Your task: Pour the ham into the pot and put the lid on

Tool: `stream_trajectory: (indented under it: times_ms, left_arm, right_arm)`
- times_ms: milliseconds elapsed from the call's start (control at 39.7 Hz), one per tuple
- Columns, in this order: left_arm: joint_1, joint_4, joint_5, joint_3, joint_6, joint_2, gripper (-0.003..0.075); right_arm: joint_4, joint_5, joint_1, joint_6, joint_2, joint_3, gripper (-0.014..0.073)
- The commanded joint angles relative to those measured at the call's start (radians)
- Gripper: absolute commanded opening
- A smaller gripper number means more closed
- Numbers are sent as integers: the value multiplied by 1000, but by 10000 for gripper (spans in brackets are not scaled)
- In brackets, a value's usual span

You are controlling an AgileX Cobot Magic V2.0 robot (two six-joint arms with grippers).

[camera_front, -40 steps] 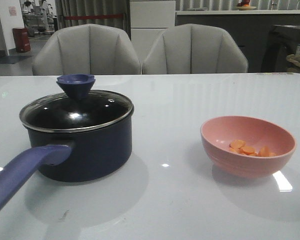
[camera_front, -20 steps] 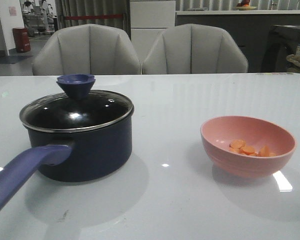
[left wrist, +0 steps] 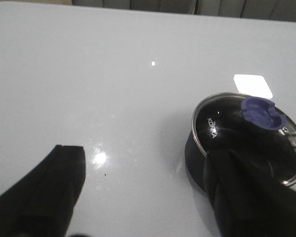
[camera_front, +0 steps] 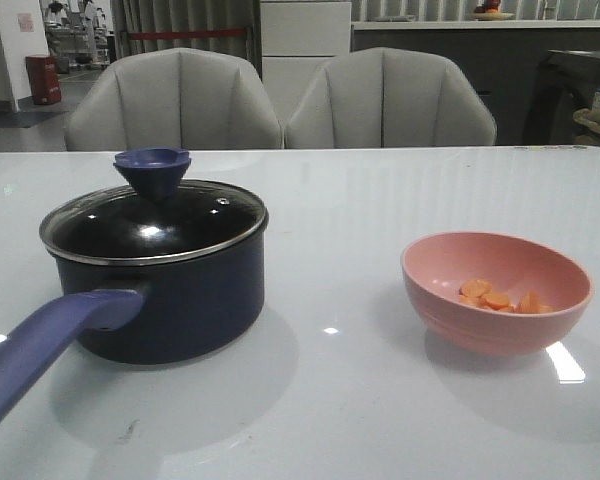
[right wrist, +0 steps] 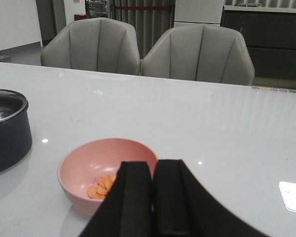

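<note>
Nothing has moved since the earlier frames: pot, lid, bowl and ham all sit where they were

One pot (camera_front: 165, 290), dark navy, stands upright on the left of the white table (camera_front: 380, 200). Its long purple-blue handle (camera_front: 40, 350) runs from the pot wall toward the near-left edge; that is its long axis. One lid (camera_front: 152, 225), clear glass with a silver rim, sits flat and closed on the pot, blue cone knob (camera_front: 152, 168) pointing straight up, set at the centre of the lid in the front view.

One pink bowl (camera_front: 496, 292) stands upright on the right, well apart from the pot. Ham (camera_front: 495, 297): small orange round slices lying loose in the bowl bottom, overlapping; exact count cannot be told, roughly a handful.

Left gripper (left wrist: 143, 197): fingers spread wide apart, holding nothing, above the table near the pot; one finger (left wrist: 246, 197) overlaps the pot in the left wrist view.

Right gripper (right wrist: 153, 192): fingers pressed together, nothing between them, on the near side of the bowl.

Two grey chairs (camera_front: 280, 100) stand beyond the far edge
</note>
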Motion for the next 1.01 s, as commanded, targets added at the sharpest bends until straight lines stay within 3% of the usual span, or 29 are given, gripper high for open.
stream_trajectory:
  times_ms: [0, 227, 429, 605, 983]
  left_arm:
    - [-3, -16, 31, -118, 0, 110, 557]
    - [-3, -37, 189, -313, 0, 356, 595]
    - [-29, -69, 231, -423, 0, 529, 617]
    - [-143, -92, 233, -514, -38, 662, 616]
    - [-370, 47, 262, -726, -285, 946, 606]
  right_arm:
    - [-9, -85, -8, 3, -19, 10, 137]
    - [-9, -85, -8, 3, -20, 10, 137]
    - [-9, -85, -8, 3, -20, 10, 137]
    - [-9, -85, -8, 3, -20, 10, 137]
    - [-9, -85, -8, 3, -20, 10, 137]
